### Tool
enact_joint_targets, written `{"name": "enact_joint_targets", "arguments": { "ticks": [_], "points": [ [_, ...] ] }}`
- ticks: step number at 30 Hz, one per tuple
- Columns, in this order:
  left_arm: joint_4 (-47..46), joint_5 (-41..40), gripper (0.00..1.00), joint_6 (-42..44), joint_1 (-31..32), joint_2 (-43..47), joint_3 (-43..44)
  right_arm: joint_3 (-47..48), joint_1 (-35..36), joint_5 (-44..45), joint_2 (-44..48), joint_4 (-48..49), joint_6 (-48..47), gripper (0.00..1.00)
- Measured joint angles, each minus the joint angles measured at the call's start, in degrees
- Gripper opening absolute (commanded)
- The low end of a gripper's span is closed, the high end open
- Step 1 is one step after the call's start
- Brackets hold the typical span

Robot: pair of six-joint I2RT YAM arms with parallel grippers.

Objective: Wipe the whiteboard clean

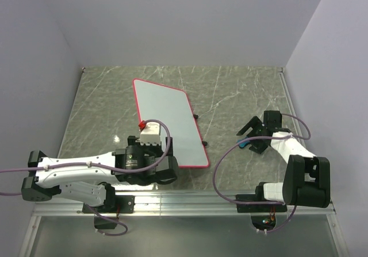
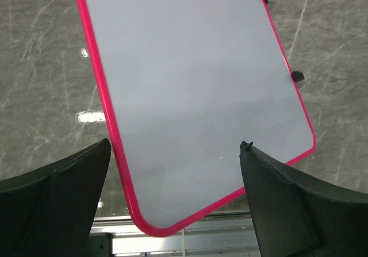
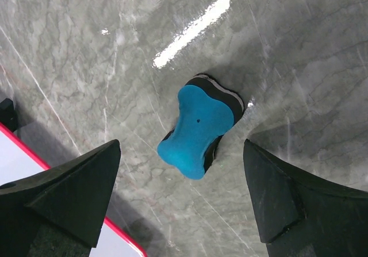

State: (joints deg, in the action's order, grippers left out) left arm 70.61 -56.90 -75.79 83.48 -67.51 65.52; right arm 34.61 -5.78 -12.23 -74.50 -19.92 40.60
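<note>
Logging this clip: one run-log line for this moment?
left gripper open over whiteboard | right gripper open above blue eraser | nothing held

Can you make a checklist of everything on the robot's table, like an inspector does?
Surface: grey marbled table, some glare.
Job's things: whiteboard stands tilted, no marks seen; blue eraser on the table to its right, apart.
Clutter: nothing seen.
Grippers: left gripper open over the board's near end; right gripper open over the eraser; both empty.
Cables: purple cables loop along both arms.
Surroundings: plain pale walls.
</note>
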Motion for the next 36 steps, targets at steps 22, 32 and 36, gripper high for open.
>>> {"name": "enact_joint_targets", "arguments": {
  "ticks": [22,32,36],
  "points": [
    [-21.33,-13.84,1.0,32.06,-4.42,13.88,5.92,9.18,0.59,-7.02,2.78,-0.2,2.4,0.94],
    [-43.15,9.25,0.99,59.89,-44.59,-5.95,18.29,29.07,9.6,-12.31,8.46,-1.25,1.09,0.97],
    [-41.99,16.7,1.0,57.83,-57.51,-11.17,21.73,31.3,9.7,-12.52,11.65,-2.89,0.44,0.97]
  ]
}}
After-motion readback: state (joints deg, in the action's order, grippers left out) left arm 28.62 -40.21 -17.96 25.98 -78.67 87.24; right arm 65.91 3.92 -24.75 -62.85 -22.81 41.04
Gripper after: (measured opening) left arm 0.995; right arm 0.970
